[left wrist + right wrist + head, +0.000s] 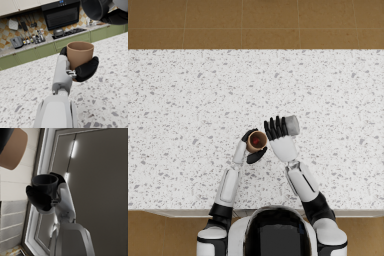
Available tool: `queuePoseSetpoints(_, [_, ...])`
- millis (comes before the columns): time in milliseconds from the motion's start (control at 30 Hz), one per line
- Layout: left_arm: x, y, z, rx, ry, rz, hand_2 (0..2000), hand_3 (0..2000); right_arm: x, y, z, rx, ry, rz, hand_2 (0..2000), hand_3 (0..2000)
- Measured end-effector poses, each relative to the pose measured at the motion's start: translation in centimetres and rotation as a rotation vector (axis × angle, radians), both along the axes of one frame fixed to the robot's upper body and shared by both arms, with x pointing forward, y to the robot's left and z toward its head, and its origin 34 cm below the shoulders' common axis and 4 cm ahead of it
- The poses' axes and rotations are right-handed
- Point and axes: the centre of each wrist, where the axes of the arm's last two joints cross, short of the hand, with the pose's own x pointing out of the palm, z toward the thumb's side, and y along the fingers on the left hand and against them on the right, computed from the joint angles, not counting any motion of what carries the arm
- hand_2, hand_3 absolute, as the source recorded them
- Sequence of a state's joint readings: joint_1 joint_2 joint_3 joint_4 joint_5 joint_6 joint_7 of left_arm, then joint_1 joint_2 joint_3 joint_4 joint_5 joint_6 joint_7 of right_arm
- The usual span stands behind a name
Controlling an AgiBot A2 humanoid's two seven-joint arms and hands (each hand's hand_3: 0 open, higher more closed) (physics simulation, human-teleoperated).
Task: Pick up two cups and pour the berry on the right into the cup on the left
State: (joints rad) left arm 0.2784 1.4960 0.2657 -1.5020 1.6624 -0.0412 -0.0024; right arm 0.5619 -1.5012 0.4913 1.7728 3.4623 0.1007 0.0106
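Tipping the grey cup [292, 125] sideways, my right hand [277, 131] grips it beside the brown cup [256, 141], held upright in my left hand [249, 148] with a berry [257, 142] inside.

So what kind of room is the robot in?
It looks like a kitchen. Behind the speckled stone counter there is a stove with a pot on it, green cupboards underneath, and cooking tools hanging on the tiled wall.

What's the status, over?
Left hand holds brown cup upright, red berry inside. Right hand holds grey cup tipped toward it. Nothing between the cups.
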Motion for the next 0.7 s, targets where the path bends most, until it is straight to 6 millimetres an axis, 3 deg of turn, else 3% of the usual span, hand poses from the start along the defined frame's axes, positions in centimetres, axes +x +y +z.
queuePoseSetpoints(700, [-0.26, 0.58, 0.08, -0.009, -0.004, 0.021, 2000, 1280, -0.03, -0.27, -0.26, -0.034, 0.018, -0.063, 2000, 1280])
